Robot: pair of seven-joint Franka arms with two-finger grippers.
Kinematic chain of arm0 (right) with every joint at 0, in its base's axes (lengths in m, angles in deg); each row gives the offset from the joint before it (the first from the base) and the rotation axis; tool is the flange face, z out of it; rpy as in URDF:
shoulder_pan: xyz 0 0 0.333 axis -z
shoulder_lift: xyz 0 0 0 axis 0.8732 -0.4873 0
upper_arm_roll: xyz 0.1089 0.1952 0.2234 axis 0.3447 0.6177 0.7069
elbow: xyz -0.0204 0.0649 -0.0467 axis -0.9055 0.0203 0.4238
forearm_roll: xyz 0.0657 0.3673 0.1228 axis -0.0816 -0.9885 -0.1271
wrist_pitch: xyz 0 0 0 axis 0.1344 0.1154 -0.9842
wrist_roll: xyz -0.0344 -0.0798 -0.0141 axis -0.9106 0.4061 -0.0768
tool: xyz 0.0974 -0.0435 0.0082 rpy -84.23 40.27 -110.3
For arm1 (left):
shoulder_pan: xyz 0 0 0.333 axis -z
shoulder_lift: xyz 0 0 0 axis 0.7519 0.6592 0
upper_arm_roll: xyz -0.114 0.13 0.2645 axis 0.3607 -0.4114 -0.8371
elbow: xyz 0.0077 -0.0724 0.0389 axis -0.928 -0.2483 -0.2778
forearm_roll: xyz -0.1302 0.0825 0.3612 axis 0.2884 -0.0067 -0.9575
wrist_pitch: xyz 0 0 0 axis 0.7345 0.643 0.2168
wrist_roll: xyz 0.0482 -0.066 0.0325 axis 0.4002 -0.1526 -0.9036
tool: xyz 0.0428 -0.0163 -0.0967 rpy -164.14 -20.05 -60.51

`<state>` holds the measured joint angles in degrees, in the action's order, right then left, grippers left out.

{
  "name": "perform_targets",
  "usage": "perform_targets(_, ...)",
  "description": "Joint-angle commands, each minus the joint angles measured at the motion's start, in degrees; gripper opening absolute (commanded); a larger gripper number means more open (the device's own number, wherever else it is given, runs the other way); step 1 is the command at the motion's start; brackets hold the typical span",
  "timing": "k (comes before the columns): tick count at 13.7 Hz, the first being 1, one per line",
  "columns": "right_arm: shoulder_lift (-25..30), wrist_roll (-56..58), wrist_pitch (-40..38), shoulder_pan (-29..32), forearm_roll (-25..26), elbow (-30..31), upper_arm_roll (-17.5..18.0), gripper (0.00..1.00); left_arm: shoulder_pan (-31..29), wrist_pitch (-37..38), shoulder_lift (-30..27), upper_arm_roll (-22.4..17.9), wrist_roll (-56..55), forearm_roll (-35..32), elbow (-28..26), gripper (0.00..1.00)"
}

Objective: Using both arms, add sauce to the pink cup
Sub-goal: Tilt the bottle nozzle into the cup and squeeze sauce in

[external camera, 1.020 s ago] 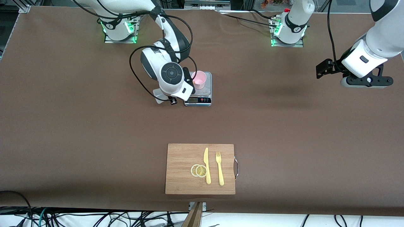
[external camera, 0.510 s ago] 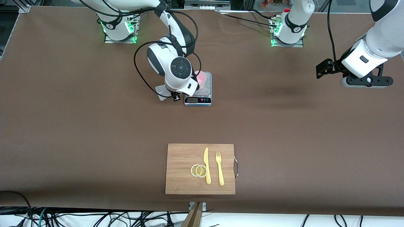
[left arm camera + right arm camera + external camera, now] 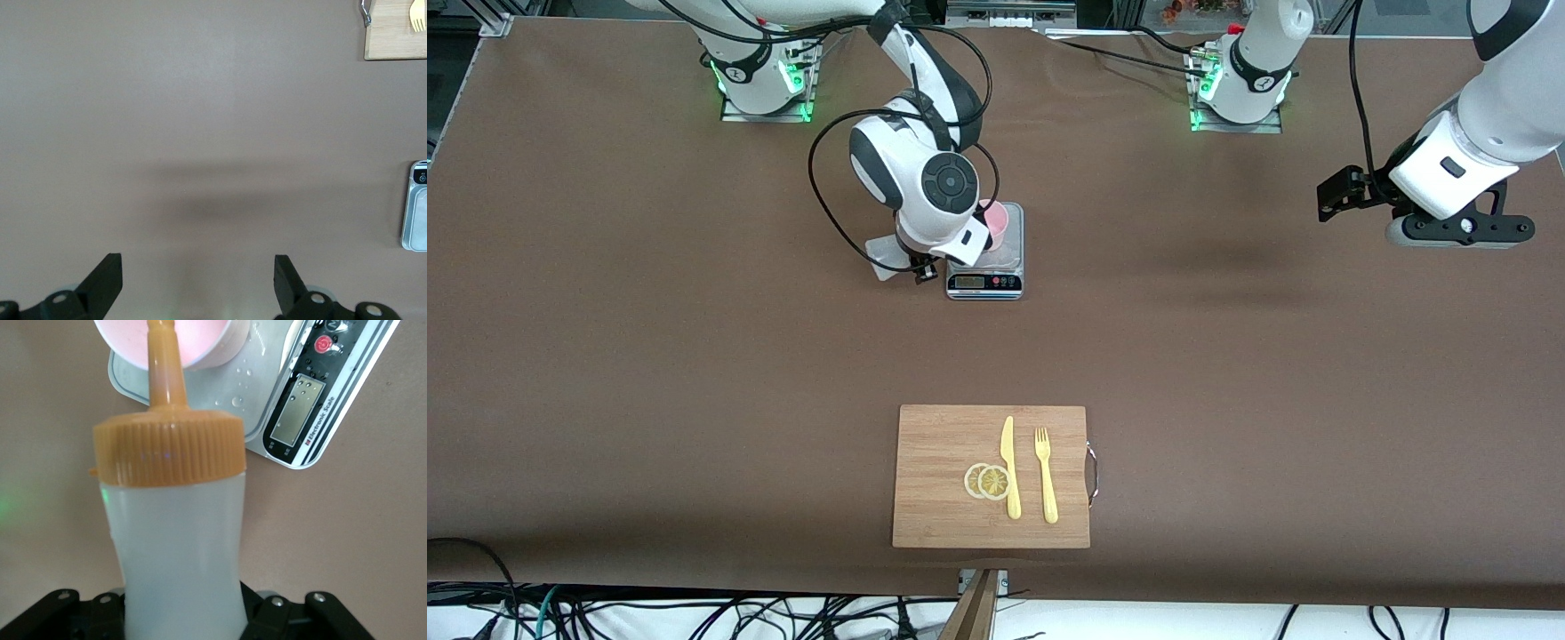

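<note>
- Front view: kitchen scale [image 3: 985, 267] is the reference. Pink cup [image 3: 996, 222] stands on its plate, partly covered by the right arm's wrist [image 3: 938, 200].
- Right gripper [image 3: 921, 264] is low, just beside the scale on the right arm's end; jaws can't be made out here. A whitish shape pokes out at the wrist there [image 3: 885, 253], can't tell from this angle what it is.
- Left gripper [image 3: 1458, 229] hangs in the air over bare table [image 3: 649, 356], well apart from the scale, toward the left arm's end. That arm waits.
- Cutting board [image 3: 991, 476] sits well nearer the camera than the scale, carrying two lemon slices [image 3: 987, 481], a yellow knife [image 3: 1009, 467] and a yellow fork [image 3: 1046, 474].
- Left wrist view: both fingertips [image 3: 107, 277] spread wide, nothing between them, brown table below. Scale edge [image 3: 417, 207] and a board corner [image 3: 397, 30] at the frame edge.
- Right wrist view: jaws clamped on the sauce bottle [image 3: 177, 560], body pinched in at the grip. Orange cap [image 3: 168, 447] up front, nozzle tip over the mouth of the pink cup [image 3: 200, 347]. Cup on the scale plate [image 3: 260, 407]; droplets on the plate beside it. Scale display [image 3: 297, 417] nearby.
</note>
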<state>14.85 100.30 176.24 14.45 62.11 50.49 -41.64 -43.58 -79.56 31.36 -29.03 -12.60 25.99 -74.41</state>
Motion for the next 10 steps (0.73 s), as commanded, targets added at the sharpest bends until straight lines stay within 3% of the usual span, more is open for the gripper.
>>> perform_targets(1, 2.2, -1.2, -1.6, -1.3, 1.7, 1.3, -0.4, 0.00, -0.1, 1.1, -0.5, -0.1, 0.1, 0.7, 0.5, 1.00)
perform_targets(10, 1.9, -3.1, -2.9, -2.3, 3.6, 1.0, -0.4, 0.00, -0.1, 1.1, -0.4, -0.1, -0.1, 0.7, 0.6, 1.00)
